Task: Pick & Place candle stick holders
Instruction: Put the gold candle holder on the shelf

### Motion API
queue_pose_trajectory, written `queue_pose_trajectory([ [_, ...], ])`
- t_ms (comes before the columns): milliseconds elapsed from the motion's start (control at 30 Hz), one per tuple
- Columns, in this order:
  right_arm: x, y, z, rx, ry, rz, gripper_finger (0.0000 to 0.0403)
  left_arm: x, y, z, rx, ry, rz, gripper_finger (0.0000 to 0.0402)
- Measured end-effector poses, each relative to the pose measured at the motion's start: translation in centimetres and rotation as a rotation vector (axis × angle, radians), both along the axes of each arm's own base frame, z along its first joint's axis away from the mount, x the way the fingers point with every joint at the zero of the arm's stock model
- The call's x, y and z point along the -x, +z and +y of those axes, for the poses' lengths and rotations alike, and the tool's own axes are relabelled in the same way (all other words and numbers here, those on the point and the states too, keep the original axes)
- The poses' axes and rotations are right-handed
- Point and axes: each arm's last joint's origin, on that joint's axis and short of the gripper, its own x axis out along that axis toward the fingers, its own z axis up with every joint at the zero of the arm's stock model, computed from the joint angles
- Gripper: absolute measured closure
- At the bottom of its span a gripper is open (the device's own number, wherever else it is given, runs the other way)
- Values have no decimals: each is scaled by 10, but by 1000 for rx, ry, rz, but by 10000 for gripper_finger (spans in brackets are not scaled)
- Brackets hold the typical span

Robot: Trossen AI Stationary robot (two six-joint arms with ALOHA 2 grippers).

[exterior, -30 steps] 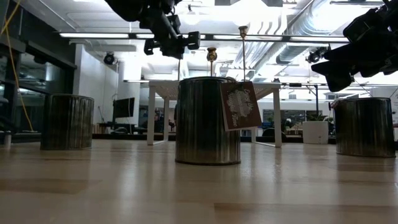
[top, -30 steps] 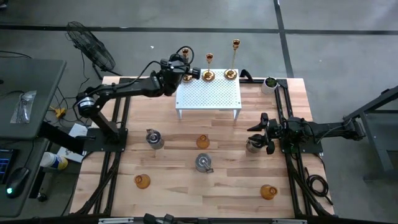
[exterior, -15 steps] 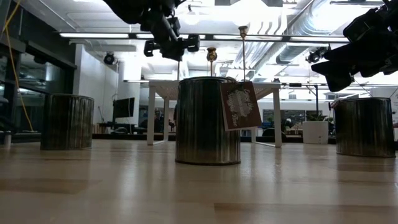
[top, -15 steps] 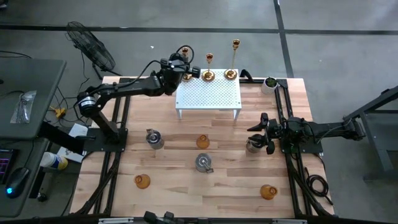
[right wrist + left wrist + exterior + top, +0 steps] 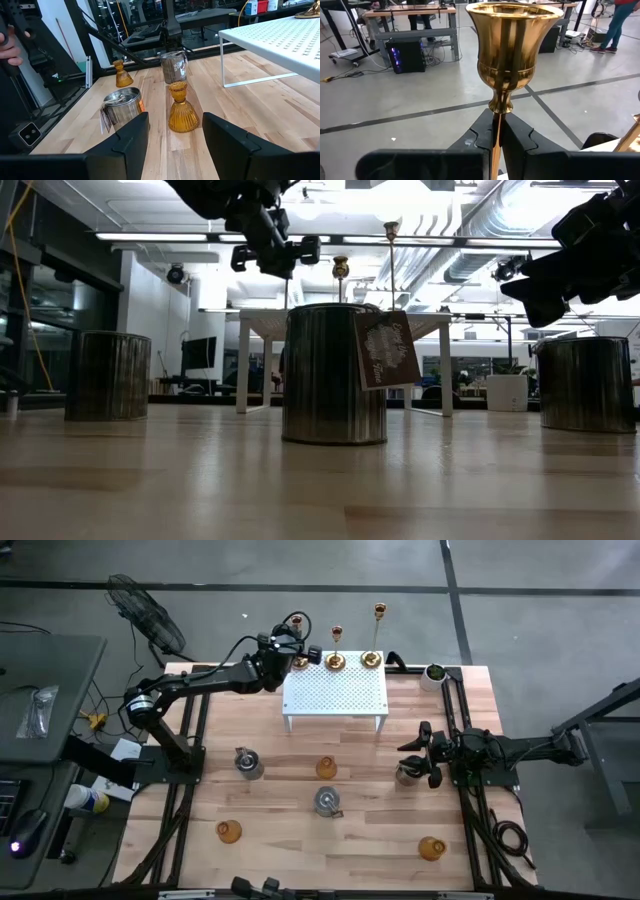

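My left gripper (image 5: 291, 652) is shut on a tall gold candle stick (image 5: 512, 50) at the far left corner of the white perforated stand (image 5: 335, 692). Two more gold sticks (image 5: 336, 648) (image 5: 375, 640) stand along the stand's far edge. My right gripper (image 5: 424, 755) is open, hovering just above a silver jar-like holder (image 5: 406, 774) at the table's right. Two other silver jars (image 5: 248, 764) (image 5: 328, 802) and three amber glass holders (image 5: 326, 768) (image 5: 229, 832) (image 5: 432, 848) stand on the wooden table. My left gripper pinches the gold stick's thin stem (image 5: 496, 145) between its two fingers, a little below the cup. The fingers come roughly level from the table's left and lie across the stem. The stick stands upright; whether its round base (image 5: 301, 663) rests on the stand I cannot tell.
A small green plant in a white pot (image 5: 434, 674) stands at the far right corner. Black arm frames run along both table sides. In the low view the tagged silver jar (image 5: 335, 375) stands in front of the stand's legs.
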Motion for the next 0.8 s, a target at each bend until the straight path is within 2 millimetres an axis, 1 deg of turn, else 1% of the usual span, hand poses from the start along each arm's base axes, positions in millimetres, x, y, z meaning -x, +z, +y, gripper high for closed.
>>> queue_pose_trajectory([
  [167,0,0,0,0,-1,0,224,0,0,0,1,-6,-1,382],
  [567,0,0,0,0,0,0,224,-1,-3,0,8,-20,10,335],
  [800,0,0,0,0,0,0,224,-2,-3,0,5,-39,20,290],
])
